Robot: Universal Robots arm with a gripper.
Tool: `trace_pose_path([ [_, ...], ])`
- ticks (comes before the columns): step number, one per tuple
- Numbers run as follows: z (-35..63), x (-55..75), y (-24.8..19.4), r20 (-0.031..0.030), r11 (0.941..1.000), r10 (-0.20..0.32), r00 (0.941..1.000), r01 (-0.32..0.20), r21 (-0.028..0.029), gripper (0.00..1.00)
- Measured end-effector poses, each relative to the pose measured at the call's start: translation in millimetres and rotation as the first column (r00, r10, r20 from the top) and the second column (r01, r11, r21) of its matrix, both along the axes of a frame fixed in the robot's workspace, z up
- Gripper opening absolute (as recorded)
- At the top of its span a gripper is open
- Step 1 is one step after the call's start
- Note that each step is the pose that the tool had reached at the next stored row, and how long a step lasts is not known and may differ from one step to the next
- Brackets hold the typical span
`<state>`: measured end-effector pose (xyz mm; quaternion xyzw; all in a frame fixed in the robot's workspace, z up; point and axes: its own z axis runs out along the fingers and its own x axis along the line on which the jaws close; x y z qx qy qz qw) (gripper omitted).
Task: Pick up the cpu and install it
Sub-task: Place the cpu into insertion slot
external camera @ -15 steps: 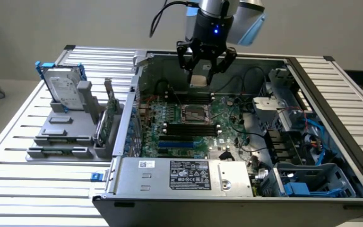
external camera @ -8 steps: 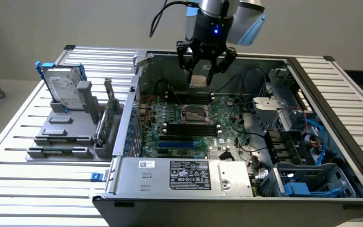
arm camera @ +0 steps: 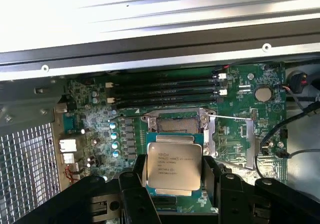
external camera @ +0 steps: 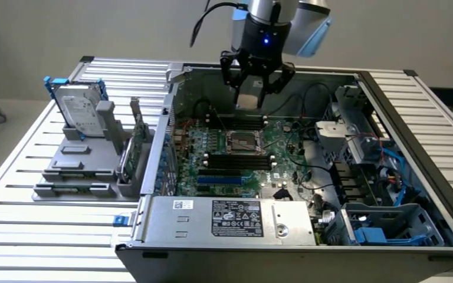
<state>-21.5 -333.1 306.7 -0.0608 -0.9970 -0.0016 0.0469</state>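
The gripper (external camera: 252,93) clamps the cpu (arm camera: 173,166) by its sides above the motherboard's (arm camera: 240,104) far edge, apparently keeping it level for the open socket (arm camera: 175,120).

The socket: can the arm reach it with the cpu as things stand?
Probably yes: the case is open on top, and nothing stands between the socket and the tool holding the cpu above the board.

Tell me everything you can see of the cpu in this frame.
The cpu is a flat square chip with a shiny silver-grey metal lid bearing printed text. Two opposite edges sit between the black fingers of the gripper, which holds it in the air over the motherboard, clear of the socket.
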Motion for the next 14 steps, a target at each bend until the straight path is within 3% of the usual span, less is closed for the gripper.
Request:
trace_pose_path([
  [4, -2.9, 0.0, 0.0, 0.0, 0.9974, -0.072, 0.9974, 0.072, 0.0001, 0.54],
  [7, -5.1, 0.0, 0.0, 0.0, 0.992, -0.126, 0.992, 0.126, 0.0, 0.54],
  [10, -7.8, 0.0, 0.0, 0.0, 0.9836, -0.181, 0.9836, 0.181, 0.0001, 0.54],
  [14, -11.8, 0.0, 0.0, 0.0, 0.9678, -0.252, 0.9678, 0.252, 0.0001, 0.54],
])
